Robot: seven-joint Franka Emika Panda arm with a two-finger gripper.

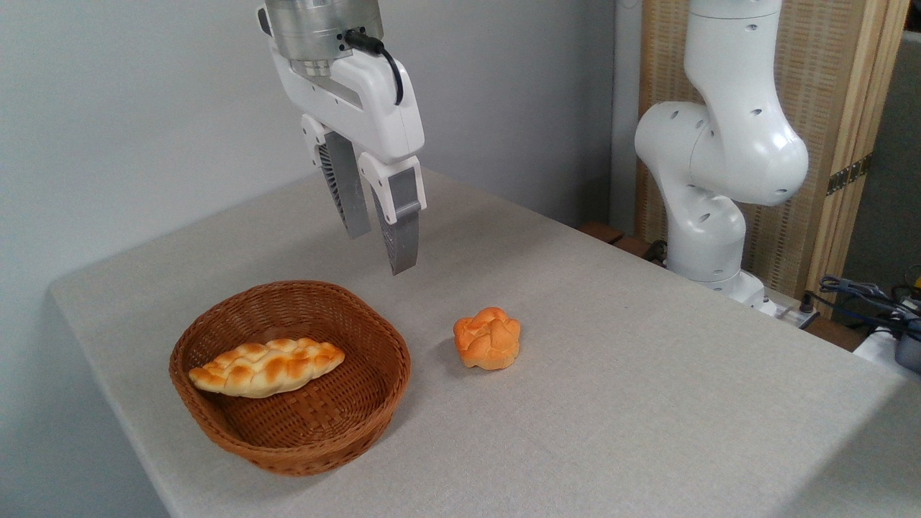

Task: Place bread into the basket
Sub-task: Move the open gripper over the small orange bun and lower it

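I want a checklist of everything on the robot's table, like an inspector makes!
Surface: table with a grey cloth, flat, no spills seen.
Job's things: bun sits on the cloth, right of the basket, not touching it. It is not in the basket yet.
Clutter: a long loaf already lies inside the basket.
Grippers: gripper hangs open and empty above the table, behind the basket's right edge.
Cables: a black cable on the gripper's top; more cables past the table's right edge.
Surroundings: grey wall, arm base, wooden screen behind it.
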